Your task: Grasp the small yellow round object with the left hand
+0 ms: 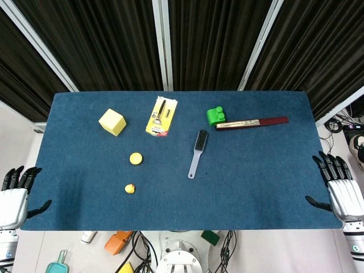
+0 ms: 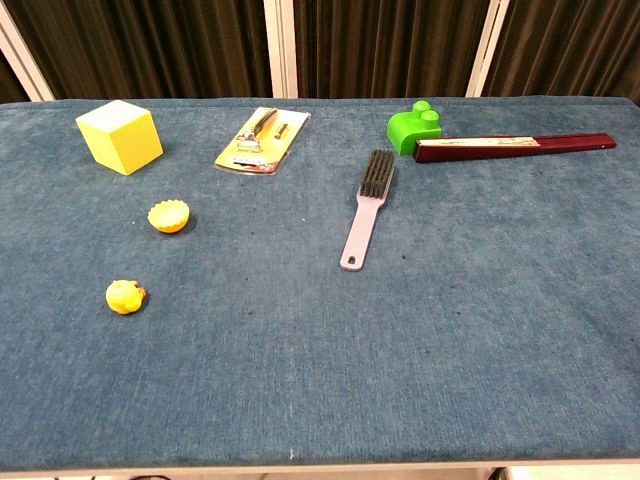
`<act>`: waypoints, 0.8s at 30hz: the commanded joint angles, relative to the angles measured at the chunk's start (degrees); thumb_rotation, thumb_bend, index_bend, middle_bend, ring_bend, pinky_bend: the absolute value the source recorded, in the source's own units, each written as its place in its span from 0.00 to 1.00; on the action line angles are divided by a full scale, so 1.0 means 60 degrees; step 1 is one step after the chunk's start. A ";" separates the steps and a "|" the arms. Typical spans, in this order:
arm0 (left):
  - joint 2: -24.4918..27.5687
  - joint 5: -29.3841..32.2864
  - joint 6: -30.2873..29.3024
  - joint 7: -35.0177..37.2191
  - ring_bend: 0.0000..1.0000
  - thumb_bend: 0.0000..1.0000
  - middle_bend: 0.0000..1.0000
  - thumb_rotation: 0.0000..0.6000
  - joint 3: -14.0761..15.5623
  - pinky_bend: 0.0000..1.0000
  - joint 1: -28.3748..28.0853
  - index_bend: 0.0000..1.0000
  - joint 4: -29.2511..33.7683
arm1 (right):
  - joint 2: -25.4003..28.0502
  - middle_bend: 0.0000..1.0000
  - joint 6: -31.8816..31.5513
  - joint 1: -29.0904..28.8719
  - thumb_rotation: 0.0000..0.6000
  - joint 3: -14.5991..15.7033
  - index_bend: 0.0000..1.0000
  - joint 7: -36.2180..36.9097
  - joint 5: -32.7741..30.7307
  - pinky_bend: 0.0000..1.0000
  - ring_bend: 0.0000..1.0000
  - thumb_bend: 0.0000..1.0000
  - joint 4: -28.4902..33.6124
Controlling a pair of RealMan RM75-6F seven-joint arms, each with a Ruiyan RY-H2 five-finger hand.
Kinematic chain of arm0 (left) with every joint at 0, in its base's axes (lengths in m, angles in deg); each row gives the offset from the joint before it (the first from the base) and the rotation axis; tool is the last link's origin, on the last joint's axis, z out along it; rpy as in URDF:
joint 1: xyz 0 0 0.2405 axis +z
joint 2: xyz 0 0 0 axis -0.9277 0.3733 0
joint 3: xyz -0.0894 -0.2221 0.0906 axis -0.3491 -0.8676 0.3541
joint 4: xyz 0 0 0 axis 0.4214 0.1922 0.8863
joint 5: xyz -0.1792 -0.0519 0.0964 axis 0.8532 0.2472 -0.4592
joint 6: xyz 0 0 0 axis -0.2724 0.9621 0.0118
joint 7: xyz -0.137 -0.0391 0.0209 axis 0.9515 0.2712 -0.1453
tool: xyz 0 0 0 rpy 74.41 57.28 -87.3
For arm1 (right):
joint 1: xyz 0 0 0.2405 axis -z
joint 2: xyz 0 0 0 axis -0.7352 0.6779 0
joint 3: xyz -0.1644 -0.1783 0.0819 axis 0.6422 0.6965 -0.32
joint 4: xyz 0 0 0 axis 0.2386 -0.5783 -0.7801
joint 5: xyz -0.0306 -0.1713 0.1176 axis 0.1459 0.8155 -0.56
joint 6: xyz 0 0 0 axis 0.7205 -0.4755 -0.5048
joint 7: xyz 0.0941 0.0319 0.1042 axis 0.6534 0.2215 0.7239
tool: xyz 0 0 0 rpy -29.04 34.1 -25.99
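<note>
Both hands are just hanging out off the table edges, left hand at the left side and right hand at the right, fingers spread and holding nothing. The small yellow round thing sits flat on the blue table, well away from the left hand, between the yellow cube and a little yellow duck; being round, it has no real long axis.
</note>
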 commanded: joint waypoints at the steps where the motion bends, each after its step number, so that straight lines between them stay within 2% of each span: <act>1: -0.0045 -0.0010 -0.0003 -0.0003 0.06 0.17 0.14 1.00 -0.0059 0.00 0.0030 0.16 -0.0027 | 0.0069 0.02 0.0230 -0.0172 1.00 -0.0071 0.00 -0.0167 -0.0071 0.03 0.00 0.14 0.0187; 10: -0.0318 -0.0638 0.0378 -0.0052 0.07 0.18 0.14 1.00 -0.0228 0.00 -0.0361 0.21 0.0034 | 0.0159 0.02 0.0209 -0.0213 1.00 -0.0130 0.00 -0.0431 -0.0182 0.03 0.00 0.14 0.0440; 13: -0.0554 -0.1013 0.0966 -0.0114 0.07 0.20 0.14 1.00 -0.0277 0.00 -0.0847 0.25 0.0086 | 0.0207 0.02 0.0065 -0.0139 1.00 -0.0134 0.00 -0.0411 -0.0197 0.03 0.00 0.14 0.0453; 18: -0.1292 -0.1600 0.2547 0.0162 0.07 0.21 0.14 1.00 -0.0384 0.00 -0.2072 0.29 -0.0161 | 0.0253 0.02 0.0003 -0.0048 1.00 -0.0102 0.00 -0.0393 -0.0292 0.03 0.00 0.14 0.0447; 24: -0.2311 -0.1449 0.4192 -0.0293 0.07 0.22 0.14 1.00 -0.0687 0.00 -0.3272 0.30 -0.0984 | 0.0272 0.02 -0.0116 0.0092 1.00 -0.0065 0.00 -0.0353 -0.0397 0.03 0.00 0.14 0.0434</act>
